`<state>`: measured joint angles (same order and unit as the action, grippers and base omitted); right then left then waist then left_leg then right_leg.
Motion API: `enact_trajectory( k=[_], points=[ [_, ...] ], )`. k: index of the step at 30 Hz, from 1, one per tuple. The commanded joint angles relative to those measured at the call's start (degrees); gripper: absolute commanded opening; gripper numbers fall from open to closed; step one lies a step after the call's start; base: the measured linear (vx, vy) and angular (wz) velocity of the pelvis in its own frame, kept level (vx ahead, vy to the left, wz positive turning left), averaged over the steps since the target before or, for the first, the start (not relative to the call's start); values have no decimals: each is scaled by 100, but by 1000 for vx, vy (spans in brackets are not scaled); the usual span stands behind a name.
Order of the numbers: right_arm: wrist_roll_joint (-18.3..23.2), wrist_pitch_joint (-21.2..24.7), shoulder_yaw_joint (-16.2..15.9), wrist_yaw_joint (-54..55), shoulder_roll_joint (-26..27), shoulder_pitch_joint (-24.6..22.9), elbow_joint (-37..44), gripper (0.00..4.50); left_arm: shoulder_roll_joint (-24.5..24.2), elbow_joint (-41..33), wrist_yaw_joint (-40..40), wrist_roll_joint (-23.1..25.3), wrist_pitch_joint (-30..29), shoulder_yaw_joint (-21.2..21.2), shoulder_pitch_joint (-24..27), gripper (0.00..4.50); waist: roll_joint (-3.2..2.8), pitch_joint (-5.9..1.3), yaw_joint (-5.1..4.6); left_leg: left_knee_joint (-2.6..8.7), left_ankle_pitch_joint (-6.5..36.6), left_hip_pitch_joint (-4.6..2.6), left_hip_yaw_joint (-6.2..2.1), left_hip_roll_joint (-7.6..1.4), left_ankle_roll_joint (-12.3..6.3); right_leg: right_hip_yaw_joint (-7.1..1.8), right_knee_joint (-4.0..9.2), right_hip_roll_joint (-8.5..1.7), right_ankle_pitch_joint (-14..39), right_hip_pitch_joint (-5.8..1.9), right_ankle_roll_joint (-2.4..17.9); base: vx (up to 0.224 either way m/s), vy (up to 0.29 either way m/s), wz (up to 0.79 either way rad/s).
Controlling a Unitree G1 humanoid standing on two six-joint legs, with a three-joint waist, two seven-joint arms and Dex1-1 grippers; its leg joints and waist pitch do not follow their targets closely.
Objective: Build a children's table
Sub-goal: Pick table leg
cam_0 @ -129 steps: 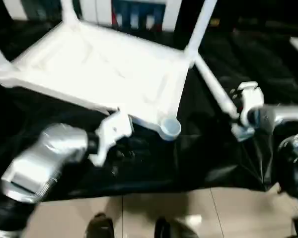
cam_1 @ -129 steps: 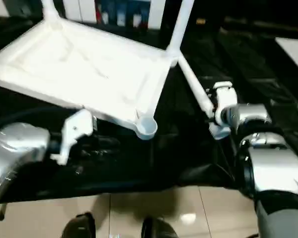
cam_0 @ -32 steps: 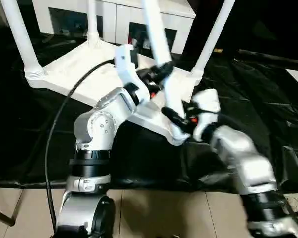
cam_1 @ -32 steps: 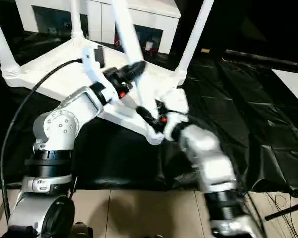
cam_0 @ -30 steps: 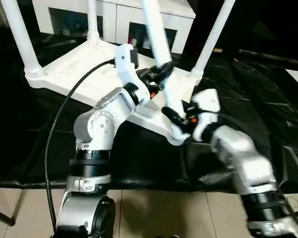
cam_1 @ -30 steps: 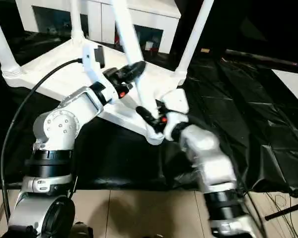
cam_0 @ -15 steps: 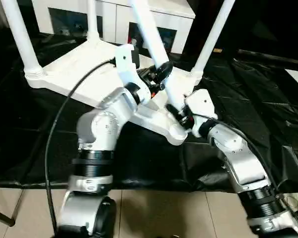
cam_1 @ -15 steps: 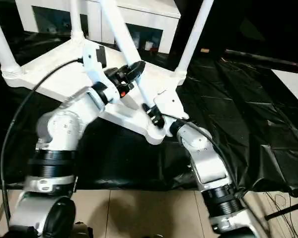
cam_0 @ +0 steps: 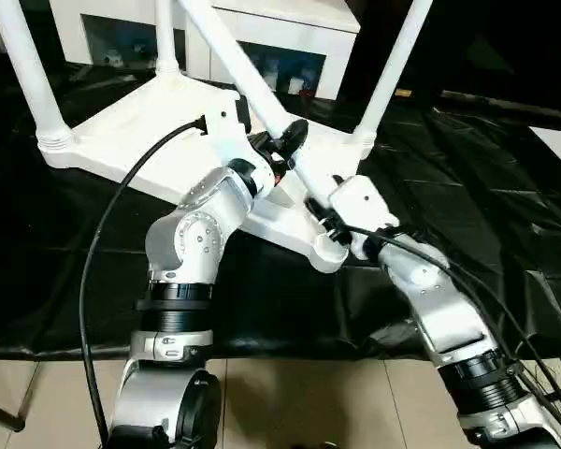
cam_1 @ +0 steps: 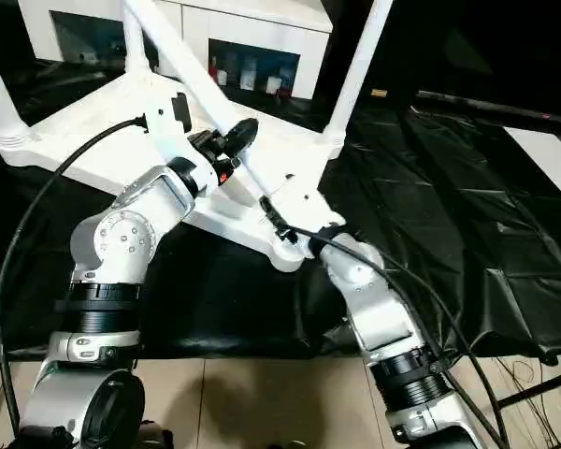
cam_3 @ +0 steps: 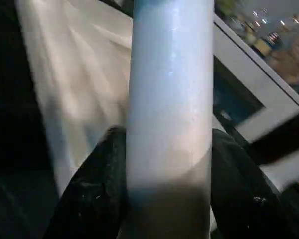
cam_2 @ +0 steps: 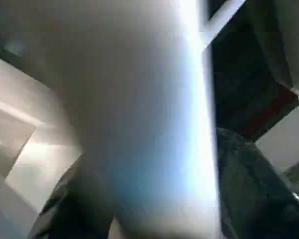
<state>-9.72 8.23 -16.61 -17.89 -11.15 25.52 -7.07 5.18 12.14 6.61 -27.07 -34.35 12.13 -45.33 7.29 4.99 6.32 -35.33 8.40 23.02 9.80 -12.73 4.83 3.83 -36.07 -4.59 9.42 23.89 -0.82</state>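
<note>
Black sheeting covers the work surface (cam_0: 65, 243), where the upturned tabletop (cam_0: 159, 122) lies with three legs standing in its corners.

At the tabletop's near corner socket (cam_0: 325, 251) the fourth leg (cam_0: 238, 58) leans steeply, its foot at the socket. The right gripper (cam_0: 329, 217) is clamped round the leg just above the socket; the left gripper (cam_0: 288, 142) straddles it higher up, and whether it grips I cannot tell. The risk, as I judge it: if the left lets go while the leg is tilted, the foot could jam askew or lever out of the socket.
</note>
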Motion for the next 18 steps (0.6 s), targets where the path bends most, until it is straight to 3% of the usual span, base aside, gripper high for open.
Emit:
enact_trajectory(
  k=[1,2,8,10,15,18],
  points=[
    [-111,-28,-64,-65,-56,79,33,185,136,8,-72,-16,51,-62,-151,266,-36,-510,-9,446,1581,-151,-3,-22,335,-202,441,-284,1437,-267,522,0,0,0],
    [-118,-42,-63,-58,-57,82,29,185,138,14,-90,-16,54,-50,-149,231,-45,-509,-10,446,1580,-155,-1,-24,326,-206,437,-279,1424,-261,529,0,0,0],
    [-169,-174,-76,-48,-60,96,-18,184,142,66,-159,-74,40,1,-140,186,-31,-513,-4,449,1584,-147,-2,-22,331,-206,429,-276,1354,-274,557,0,0,0],
    [-247,-196,-96,26,-59,107,-53,184,147,64,-175,-81,86,37,-143,185,-10,-513,-7,445,1586,-150,-1,-22,333,-204,435,-280,1415,-268,535,0,0,0],
    [-275,-196,-99,73,-41,119,-83,184,148,51,-160,-100,99,62,-140,179,-26,-516,-3,445,1611,-162,-2,-26,337,-206,436,-277,1404,-258,535,0,0,0],
    [268,-195,75,-274,113,102,13,254,-22,29,221,-127,72,-74,-149,177,-28,-516,-10,450,1687,-165,-1,-24,310,-206,441,-278,1440,-252,535,0,0,0]
  ],
)
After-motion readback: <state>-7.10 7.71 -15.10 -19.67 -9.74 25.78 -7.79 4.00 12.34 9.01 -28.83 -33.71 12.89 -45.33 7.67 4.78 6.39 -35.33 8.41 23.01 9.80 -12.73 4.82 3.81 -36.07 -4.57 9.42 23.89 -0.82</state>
